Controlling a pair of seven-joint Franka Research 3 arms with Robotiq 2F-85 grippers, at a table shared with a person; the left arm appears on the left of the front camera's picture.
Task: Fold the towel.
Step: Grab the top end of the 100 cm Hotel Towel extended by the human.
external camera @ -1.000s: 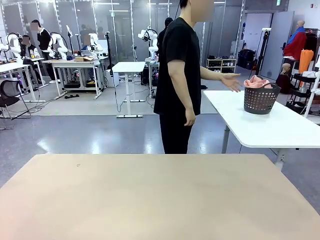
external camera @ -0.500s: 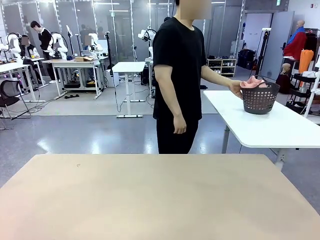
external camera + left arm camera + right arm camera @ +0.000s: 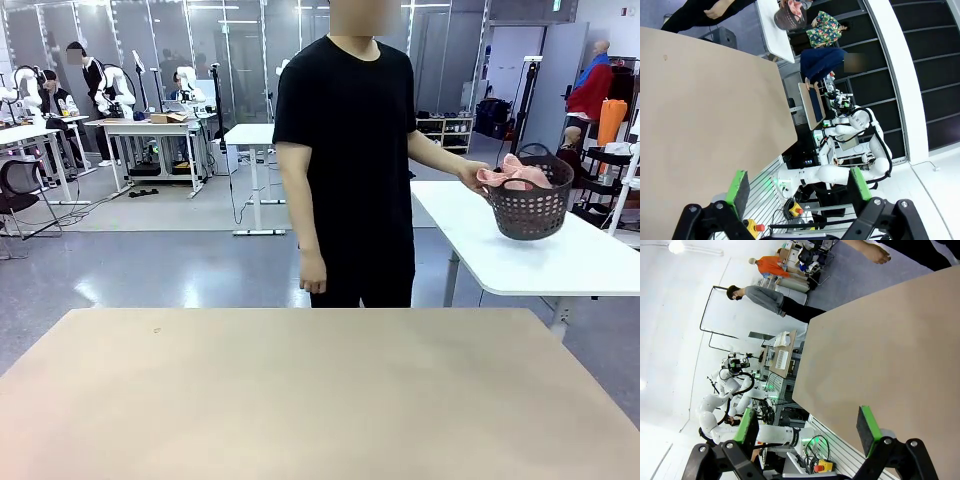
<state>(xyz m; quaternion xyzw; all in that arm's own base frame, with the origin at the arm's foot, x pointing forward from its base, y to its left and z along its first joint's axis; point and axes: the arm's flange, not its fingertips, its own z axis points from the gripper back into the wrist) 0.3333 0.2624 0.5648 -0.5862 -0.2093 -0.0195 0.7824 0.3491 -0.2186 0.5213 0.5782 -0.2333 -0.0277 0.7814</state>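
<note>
Towel (image 3: 513, 172): lying bunched inside a dark basket (image 3: 530, 212), with pink folds showing above the rim; it is not yet on the work bench (image 3: 300, 400).
Basket: being held at the rim by the person's hand (image 3: 472, 178) and tilting above the white side bench (image 3: 570, 268) at the far right. Whether it is fully clear of that surface cannot be told.
Change: a second ago the basket was standing level on the side bench with the hand only reaching toward it. Now the hand is gripping it and the person is turning to face the work bench.
Work bench: stretching between the person and the robot, well apart from the basket.
Left tool (image 3: 799, 184): standing released, green pads spread wide, grasping nothing.
Right tool (image 3: 809, 425): standing released likewise, grasping nothing.
Meaning for the task: folding is not yet starting. The towel is probably being brought over, so both tools are likely waiting for it to be laid down.
</note>
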